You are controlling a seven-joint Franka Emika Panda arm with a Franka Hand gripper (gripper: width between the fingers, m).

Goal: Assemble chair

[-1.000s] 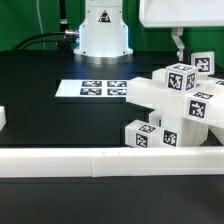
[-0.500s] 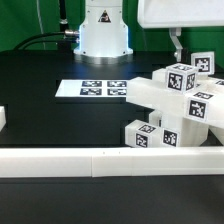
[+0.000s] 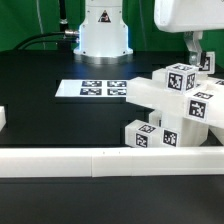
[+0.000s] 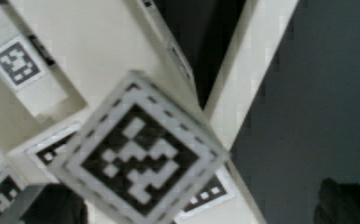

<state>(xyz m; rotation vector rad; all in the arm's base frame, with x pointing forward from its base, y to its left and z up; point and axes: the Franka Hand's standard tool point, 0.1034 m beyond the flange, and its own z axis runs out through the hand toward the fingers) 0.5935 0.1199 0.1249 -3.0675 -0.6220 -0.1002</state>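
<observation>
The robot's base (image 3: pixel 104 30) is a rounded white column with a pale grey-blue sheen, carrying a small dark triangular mark high on its front, and it stands at the far edge of the black desk (image 3: pixel 50 115) behind the marker board (image 3: pixel 100 89). Dark cables (image 3: pixel 45 42) curve along the desk beside the base. Above the chair (image 3: pixel 175 108), the arm's end is a smooth white housing (image 3: pixel 190 15) with a slim dark pincer finger (image 3: pixel 194 47) below it.

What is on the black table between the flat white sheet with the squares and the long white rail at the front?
Nothing. In the exterior view, bare black table lies between the marker board and the border rail.
</observation>
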